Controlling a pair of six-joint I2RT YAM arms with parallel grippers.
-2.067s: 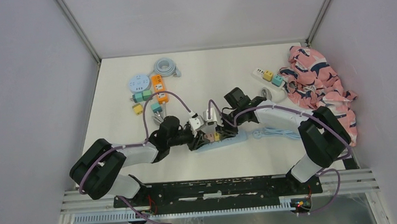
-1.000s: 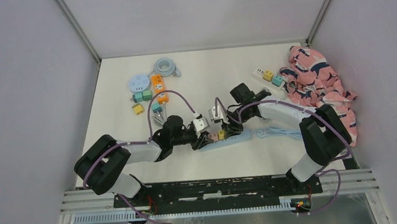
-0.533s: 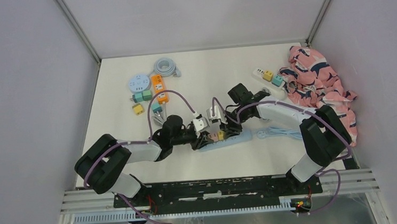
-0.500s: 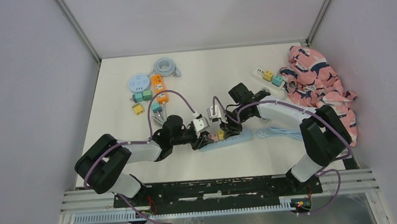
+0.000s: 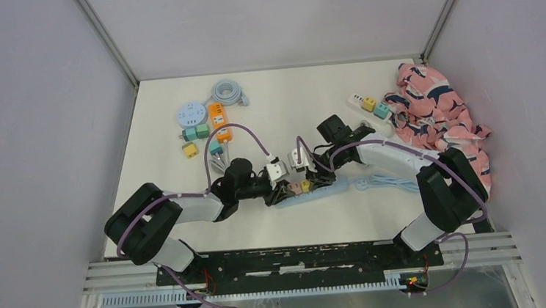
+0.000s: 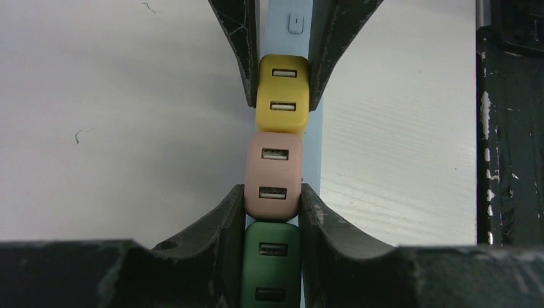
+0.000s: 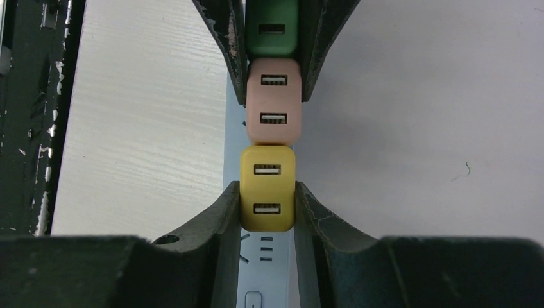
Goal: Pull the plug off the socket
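Both wrists have edged slightly to the right, and the pale blue power strip (image 5: 326, 187) between them has shifted along with them. The left gripper (image 6: 272, 200) is clamped narrowly on the pink plug (image 6: 274, 167), with the green plug (image 6: 271, 253) between its fingers nearer the wrist, while the right gripper (image 7: 267, 202) is clenched on the yellow plug (image 7: 267, 176). All three plugs sit in a touching row on the strip, near the middle of the table (image 5: 288, 108).
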